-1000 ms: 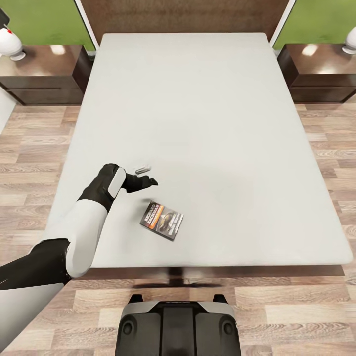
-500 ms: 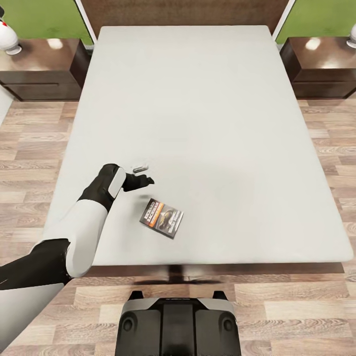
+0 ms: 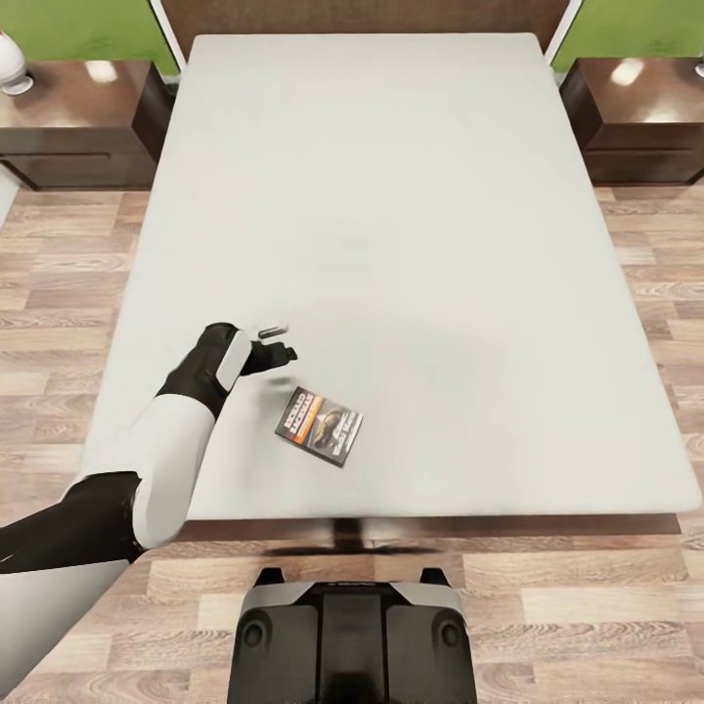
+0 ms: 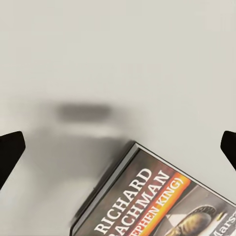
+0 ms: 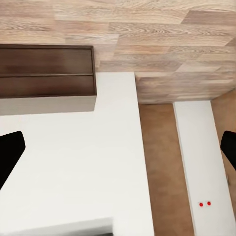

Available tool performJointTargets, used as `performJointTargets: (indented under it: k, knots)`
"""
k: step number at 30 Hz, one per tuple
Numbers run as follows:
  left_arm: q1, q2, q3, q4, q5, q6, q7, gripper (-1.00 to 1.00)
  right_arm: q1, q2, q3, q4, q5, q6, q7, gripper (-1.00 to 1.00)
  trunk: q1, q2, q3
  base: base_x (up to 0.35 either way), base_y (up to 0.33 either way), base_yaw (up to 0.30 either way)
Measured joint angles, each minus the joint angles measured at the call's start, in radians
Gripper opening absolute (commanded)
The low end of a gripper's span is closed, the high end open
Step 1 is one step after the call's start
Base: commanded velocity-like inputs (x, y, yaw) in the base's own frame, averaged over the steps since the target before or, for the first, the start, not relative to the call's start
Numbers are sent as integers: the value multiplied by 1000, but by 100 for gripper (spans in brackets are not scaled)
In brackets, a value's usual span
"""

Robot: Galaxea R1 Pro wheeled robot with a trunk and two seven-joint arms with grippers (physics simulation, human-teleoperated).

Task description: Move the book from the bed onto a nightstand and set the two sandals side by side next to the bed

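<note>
The book [image 3: 320, 426] lies flat near the foot of the bed [image 3: 411, 244], dark cover with an orange band facing up. My left gripper [image 3: 282, 343] hovers open just beyond the book's far left corner, apart from it. In the left wrist view the book [image 4: 157, 201] fills the lower part, with the open left gripper [image 4: 119, 150] over the bare mattress beside its corner. The right gripper [image 5: 119, 150] is open and holds nothing. One nightstand [image 3: 78, 117] stands left of the headboard, another nightstand [image 3: 640, 112] right of it. The sandals are out of view.
A white lamp base [image 3: 10, 64] stands on the left nightstand. Wood-plank floor [image 3: 59, 284] runs along both sides of the bed. My base [image 3: 352, 640] is parked at the bed's foot. The right wrist view looks down on a dark wood panel [image 5: 46, 73] and floor planks.
The head camera has shifted, so the whole scene slid up a little. My left gripper drew back slightly to the left relative to the book. The book has not moved on the mattress.
</note>
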Motion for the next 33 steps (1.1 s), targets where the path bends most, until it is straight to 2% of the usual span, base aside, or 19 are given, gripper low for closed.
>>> performJointTargets:
  k: [12, 33]
  knots:
    - [-2, -24, 0, -4, 2, -5, 15, 100, 0, 2, 1, 1, 1, 0, 0, 100, 0, 0, -19, 0, 0, 0]
    - [-2, -30, 0, -5, 2, -8, 16, 100, 0, 2, 1, 0, 1, -3, 0, 100, 0, 0, -46, 0, 0, 0]
